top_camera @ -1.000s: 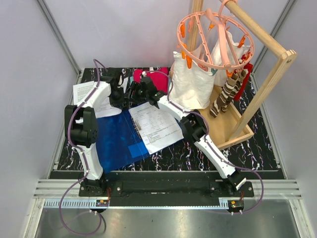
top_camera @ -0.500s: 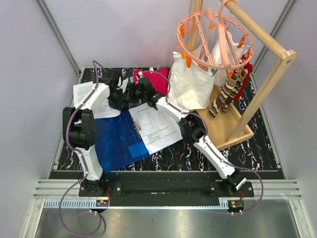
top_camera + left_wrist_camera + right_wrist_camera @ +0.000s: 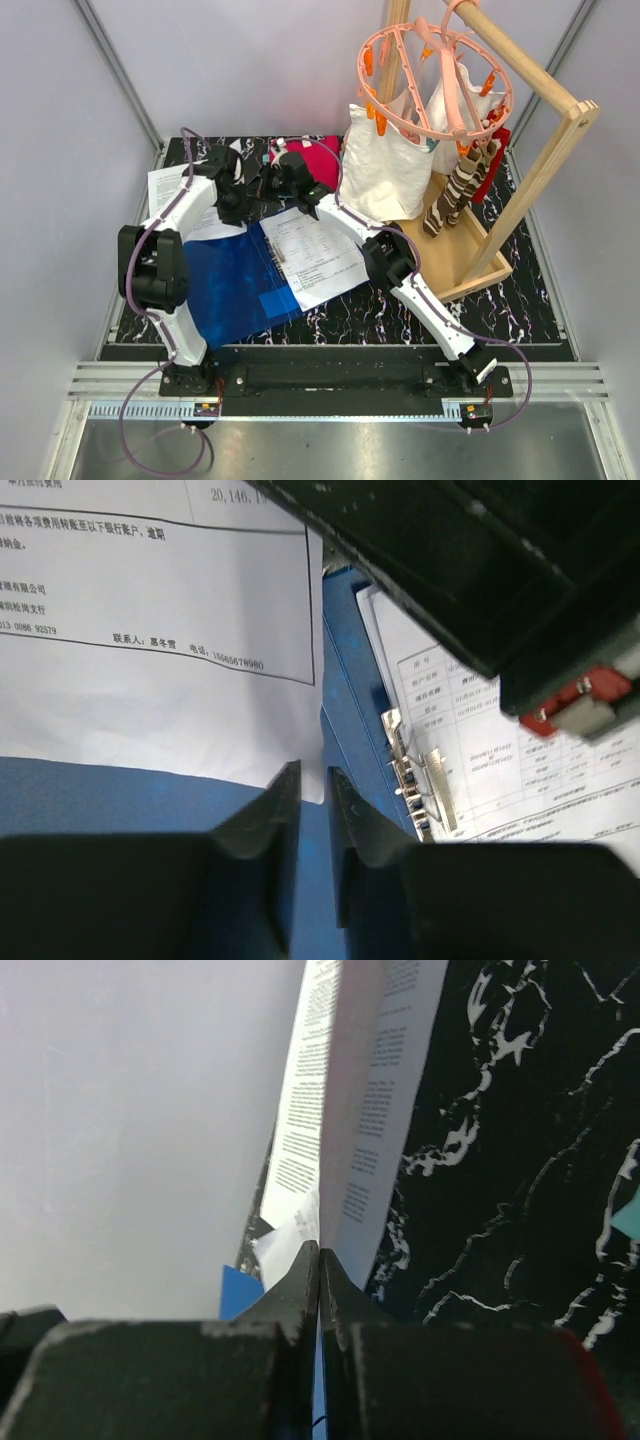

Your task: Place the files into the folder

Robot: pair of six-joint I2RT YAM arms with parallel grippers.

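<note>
The blue folder lies open on the black marbled table. One printed sheet of the files rests on its right half beside the metal clip, and another sheet lies at the far left. My left gripper hovers over the folder's far edge. In the left wrist view its jaws stand slightly open with nothing between them, above blue plastic and a white sheet. My right gripper is right beside it. It is shut on the edge of a printed sheet that rises from its tips.
A red folded cloth lies just behind both grippers. To the right, a white cloth bag hangs from a pink peg hanger on a wooden rack, whose base sits on the table.
The right gripper has shut on the sheet's edge. The left gripper has gone from shut to slightly open, and the left arm's elbow has swung left.
</note>
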